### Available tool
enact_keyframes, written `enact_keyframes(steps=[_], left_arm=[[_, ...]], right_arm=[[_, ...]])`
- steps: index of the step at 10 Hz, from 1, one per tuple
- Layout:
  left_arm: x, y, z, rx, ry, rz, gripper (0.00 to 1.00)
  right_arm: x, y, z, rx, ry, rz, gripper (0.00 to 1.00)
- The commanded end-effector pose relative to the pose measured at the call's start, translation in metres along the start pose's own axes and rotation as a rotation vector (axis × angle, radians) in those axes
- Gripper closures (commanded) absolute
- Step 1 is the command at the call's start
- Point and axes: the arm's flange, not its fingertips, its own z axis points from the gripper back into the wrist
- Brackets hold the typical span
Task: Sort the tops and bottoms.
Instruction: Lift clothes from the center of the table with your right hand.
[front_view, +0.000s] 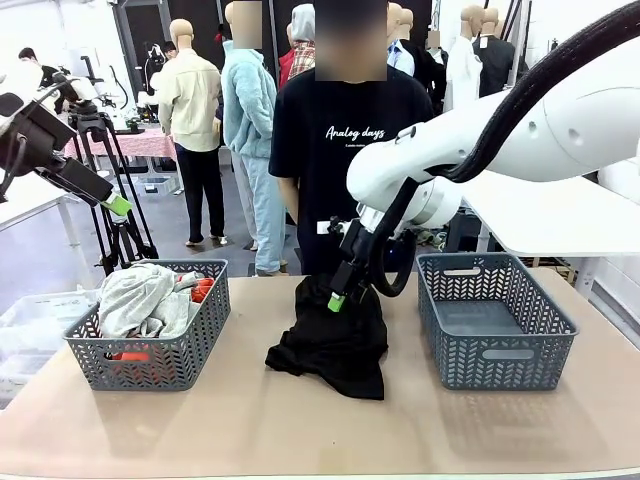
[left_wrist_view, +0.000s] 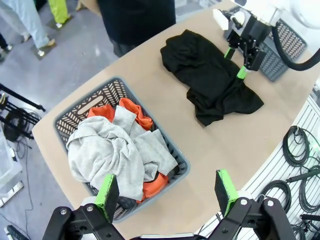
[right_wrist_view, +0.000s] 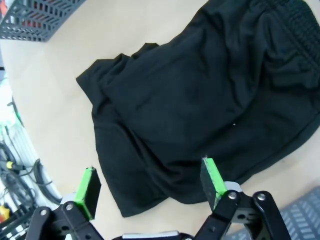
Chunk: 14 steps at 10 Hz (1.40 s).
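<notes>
White lettering, "Analog days", is read on the person's black T-shirt (front_view: 350, 125); both grippers' fingers are spread, right gripper (front_view: 345, 290) above the bottoms (front_view: 335, 340).

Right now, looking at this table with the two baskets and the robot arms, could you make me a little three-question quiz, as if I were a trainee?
1. True or false: the plain black soft fabric garment lies inside a basket.
2. Which holds the heap of light grey and orange-red clothes? A) the grey lattice basket on the robot's left B) the grey lattice basket on the robot's right C) the bare tabletop
3. Fill in: the right gripper hangs over the black garment with its jaws ____.

Key:
1. False: it lies on the tan table, between the baskets.
2. A.
3. Open; nothing is held. The left gripper is open too, above the left basket.
</notes>
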Motion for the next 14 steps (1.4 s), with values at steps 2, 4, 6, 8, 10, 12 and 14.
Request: enact_keyframes(steps=[2,4,6,8,10,12,14], left_arm=[[0.0,0.001,0.0,0.003,-0.009,0.002,0.0],[0.0,0.001,0.0,0.003,-0.009,0.002,0.0],[0.0,0.001,0.0,0.003,-0.009,0.002,0.0],[0.0,0.001,0.0,0.003,-0.009,0.002,0.0],[0.0,0.001,0.0,0.003,-0.009,0.002,0.0],[0.0,0.001,0.0,0.003,-0.009,0.002,0.0],[0.0,0.001,0.0,0.003,-0.009,0.002,0.0]], right_arm=[[-0.001,0.004,0.005,-0.01,-0.002,0.001,0.0],[0.001,0.001,0.002,0.003,-0.005,0.001,0.0],[0.024,0.013,-0.02,-0.121,0.097,0.028,0.0],[0.043,0.008,-0.041,-0.179,0.132,0.071,0.0],[0.05,0.002,-0.058,-0.19,0.169,0.063,0.0],[0.046,-0.002,-0.072,-0.171,0.2,0.049,0.0],[0.044,-0.004,-0.082,-0.16,0.226,0.056,0.0]])
